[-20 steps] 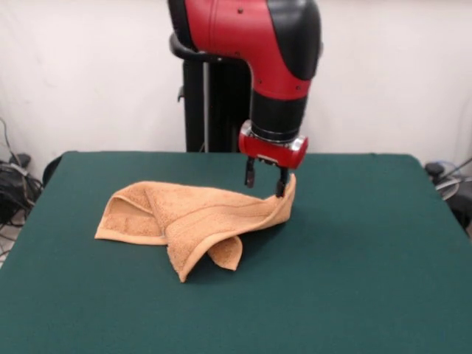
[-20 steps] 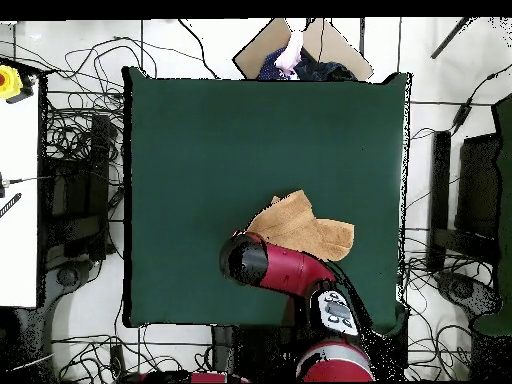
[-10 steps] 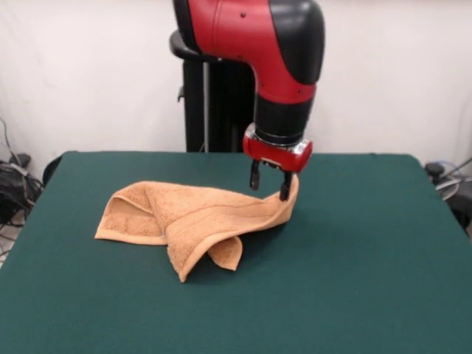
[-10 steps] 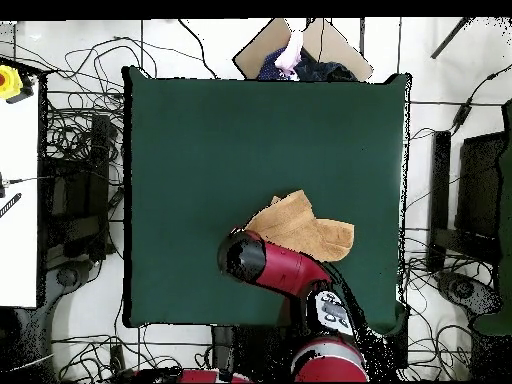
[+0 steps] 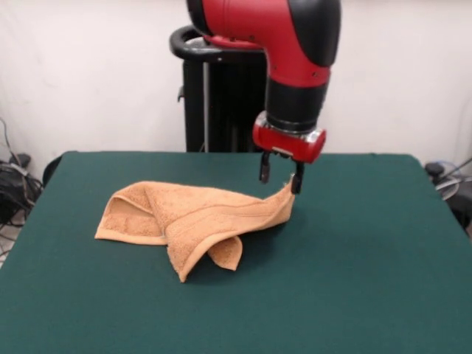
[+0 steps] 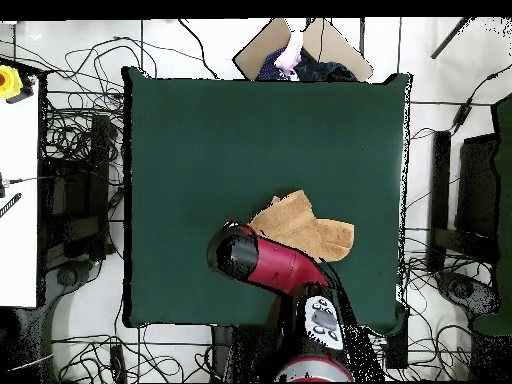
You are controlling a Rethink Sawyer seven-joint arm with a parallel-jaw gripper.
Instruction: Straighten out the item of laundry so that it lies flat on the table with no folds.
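The item of laundry (image 5: 193, 221), a peach terry towel, lies crumpled and folded over itself on the green table (image 5: 354, 273), left of centre. Its right corner rises in a peak against one finger (image 5: 296, 181) of my gripper (image 5: 280, 177). The gripper hangs just above that corner, and its fingers stand apart with open space between them. In the overhead view the towel (image 6: 308, 228) shows beside the red arm (image 6: 268, 265), which hides the gripper there.
Bare green felt lies on every side of the towel, widest toward the front and right in the front view. Cables and equipment crowd the floor around the table (image 6: 200, 130). A brown board (image 6: 318, 42) sits past its top edge in the overhead view.
The gripper has shifted right and slightly up in the front view. The towel's raised corner stays against one finger and the rest of the towel has not moved.
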